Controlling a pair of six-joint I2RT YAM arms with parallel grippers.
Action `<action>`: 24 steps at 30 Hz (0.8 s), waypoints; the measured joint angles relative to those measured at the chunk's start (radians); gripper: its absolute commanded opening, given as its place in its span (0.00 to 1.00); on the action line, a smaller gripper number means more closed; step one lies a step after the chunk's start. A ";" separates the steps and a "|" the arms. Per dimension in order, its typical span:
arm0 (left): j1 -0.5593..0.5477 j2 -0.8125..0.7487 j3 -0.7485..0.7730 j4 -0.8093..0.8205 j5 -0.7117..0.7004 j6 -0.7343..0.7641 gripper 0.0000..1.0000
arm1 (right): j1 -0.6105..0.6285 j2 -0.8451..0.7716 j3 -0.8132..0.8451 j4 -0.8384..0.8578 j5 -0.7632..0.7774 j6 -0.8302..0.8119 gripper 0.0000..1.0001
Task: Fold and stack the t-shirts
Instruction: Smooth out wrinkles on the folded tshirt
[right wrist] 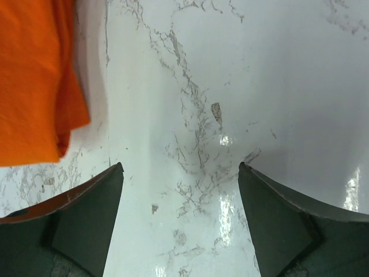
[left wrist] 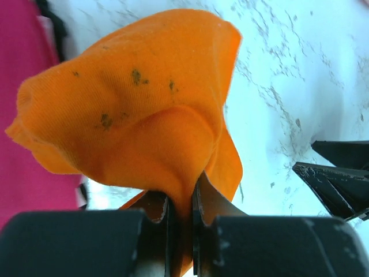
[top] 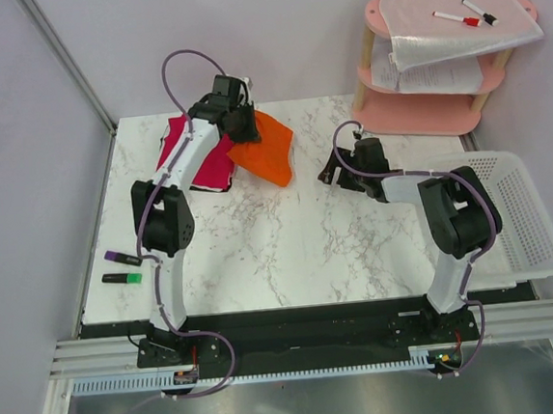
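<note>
Right now, clamping a bunched fold of the orange knit-cotton t-shirt (left wrist: 138, 115) between the pressed-together fingers of the left gripper (left wrist: 183, 210), up at the far left of the white marble-patterned table (top: 290, 254). Letting the rest of the cloth trail from that pinch toward the near right, beside the folded magenta t-shirt (top: 205, 167). Holding the right gripper (right wrist: 180, 170) low over bare marble, jaws spread wide and gripping nothing. Leaving the orange shirt's free edge just to the left of those open fingers, near but not touching, with a strip of table between. Probably needing a short leftward reach from the right arm to catch that edge and spread the shirt flat for folding.
</note>
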 measured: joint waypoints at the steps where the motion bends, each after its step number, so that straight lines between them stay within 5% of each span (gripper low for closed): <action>1: 0.014 -0.007 0.008 -0.007 0.000 0.007 0.02 | 0.002 0.002 0.000 0.002 -0.004 0.003 0.88; 24: 0.438 -0.004 0.113 -0.108 0.119 0.131 0.02 | 0.035 0.095 0.036 0.153 -0.048 0.023 0.88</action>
